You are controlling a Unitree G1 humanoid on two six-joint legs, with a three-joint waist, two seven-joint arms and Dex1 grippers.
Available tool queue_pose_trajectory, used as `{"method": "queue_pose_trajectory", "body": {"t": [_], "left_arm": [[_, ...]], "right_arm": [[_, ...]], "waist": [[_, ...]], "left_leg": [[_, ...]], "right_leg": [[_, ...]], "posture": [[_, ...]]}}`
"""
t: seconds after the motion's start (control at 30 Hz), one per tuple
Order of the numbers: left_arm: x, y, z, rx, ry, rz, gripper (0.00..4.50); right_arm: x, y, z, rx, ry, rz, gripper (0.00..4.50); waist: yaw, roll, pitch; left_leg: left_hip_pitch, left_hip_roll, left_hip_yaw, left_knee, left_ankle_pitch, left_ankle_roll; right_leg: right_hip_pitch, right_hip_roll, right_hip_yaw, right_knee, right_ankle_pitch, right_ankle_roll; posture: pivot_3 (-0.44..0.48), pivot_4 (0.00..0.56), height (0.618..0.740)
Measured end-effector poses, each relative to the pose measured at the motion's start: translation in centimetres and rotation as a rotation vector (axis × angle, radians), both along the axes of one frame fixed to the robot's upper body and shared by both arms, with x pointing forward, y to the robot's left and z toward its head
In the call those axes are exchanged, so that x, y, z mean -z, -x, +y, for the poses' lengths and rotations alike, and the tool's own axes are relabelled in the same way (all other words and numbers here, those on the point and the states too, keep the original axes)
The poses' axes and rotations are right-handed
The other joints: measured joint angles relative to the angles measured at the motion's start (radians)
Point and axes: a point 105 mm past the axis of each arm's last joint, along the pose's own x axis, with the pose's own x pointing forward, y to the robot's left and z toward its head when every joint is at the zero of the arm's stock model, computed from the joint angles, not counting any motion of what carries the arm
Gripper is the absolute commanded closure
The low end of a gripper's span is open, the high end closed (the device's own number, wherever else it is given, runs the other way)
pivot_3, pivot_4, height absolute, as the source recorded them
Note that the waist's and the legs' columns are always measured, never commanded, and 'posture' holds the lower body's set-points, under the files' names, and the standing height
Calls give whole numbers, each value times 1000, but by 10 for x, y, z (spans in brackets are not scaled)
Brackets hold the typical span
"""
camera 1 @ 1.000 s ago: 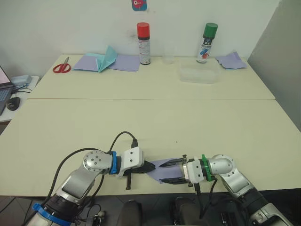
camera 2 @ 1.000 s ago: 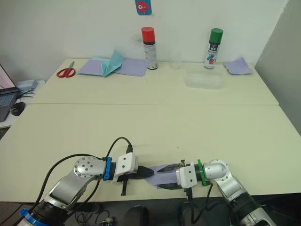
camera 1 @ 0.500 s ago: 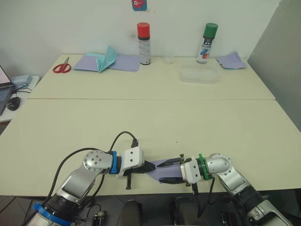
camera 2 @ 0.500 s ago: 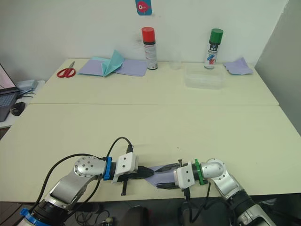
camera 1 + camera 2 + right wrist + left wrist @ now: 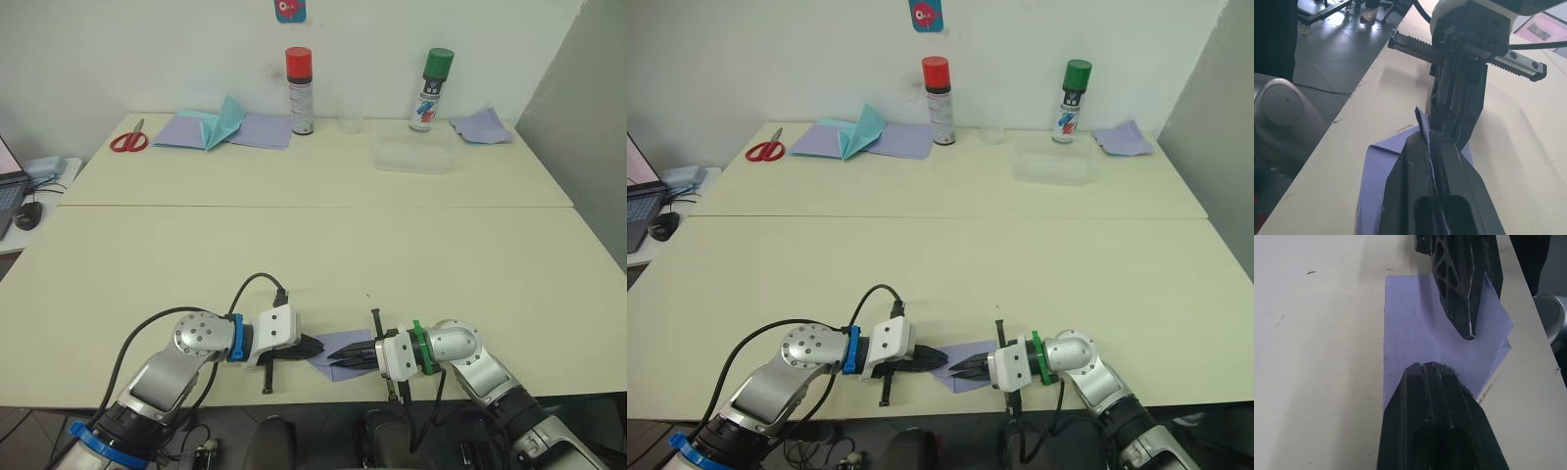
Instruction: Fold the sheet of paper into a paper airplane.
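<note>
Right end effector [image 5: 338,359] has closed its fingers onto the sheet of paper [image 5: 337,344].

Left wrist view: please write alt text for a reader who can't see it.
The left gripper, fingers shut, presses on a lavender sheet of paper near the table edge. The right gripper, also shut, pinches its raised edge from the opposite side.

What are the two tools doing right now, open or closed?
Left tool: closed, its tip pressing on the sheet of paper.
Right tool: closed, its tip gripping the same sheet.
</note>
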Motion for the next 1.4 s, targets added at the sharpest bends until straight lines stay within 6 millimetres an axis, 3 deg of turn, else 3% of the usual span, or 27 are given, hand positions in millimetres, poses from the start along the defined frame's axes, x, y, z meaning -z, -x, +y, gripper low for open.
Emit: {"method": "queue_pose_trajectory", "body": {"t": [0.2, 0.43, 0.67, 0.97, 1.17, 1.27, 1.4], "left_arm": [[0, 0, 0, 4, -2, 1, 4500], [0, -2, 1, 14, -6, 0, 4500], [-1, -6, 3, 17, -9, -11, 4500], [-5, -15, 10, 16, -35, -28, 4500], [-11, -25, 26, -19, -85, -77, 4500], [-20, -31, 35, -66, -78, -118, 4500], [-41, -20, 25, -36, 4, -147, 4500]], "right_arm": [[0, -4, 0, 33, 6, 64, 4414], [-8, -14, 6, 140, -7, 345, 4414], [-9, -20, 7, 212, 4, 496, 4414], [-6, -24, 6, 246, 21, 473, 4414], [-2, -29, 5, 268, 40, 448, 4414], [0, -32, 6, 277, 47, 436, 4414], [0, -33, 6, 279, 50, 421, 4414]], "waist": [[0, 0, 0], [0, 0, 0], [-1, 0, 0], [-1, 0, 0], [0, 0, 0], [0, 0, 1], [-1, 0, 1]], "left_leg": [[0, 0, 0, 0, 0, 0], [0, 1, 0, 0, 0, 0], [0, 1, 0, -1, 0, 0], [-1, 0, 0, -1, 0, 0], [-2, 0, 1, -1, 0, 0], [-4, 0, 1, -1, 0, 0], [-5, 0, 2, -2, 0, 0]], "right_leg": [[0, 0, 0, 0, 0, 0], [0, 0, 0, 0, 0, 0], [-1, 0, -1, 0, 0, 0], [-3, 0, -1, 0, 0, 0], [-4, 0, -1, 0, 0, 0], [-7, 0, -1, 0, 0, 1], [-8, 0, -1, -1, 3, 6]], "posture": [[0, 150, 740], [0, 150, 740], [0, 150, 740], [0, 150, 740], [0, 150, 740], [0, 150, 740], [0, 150, 740]]}}
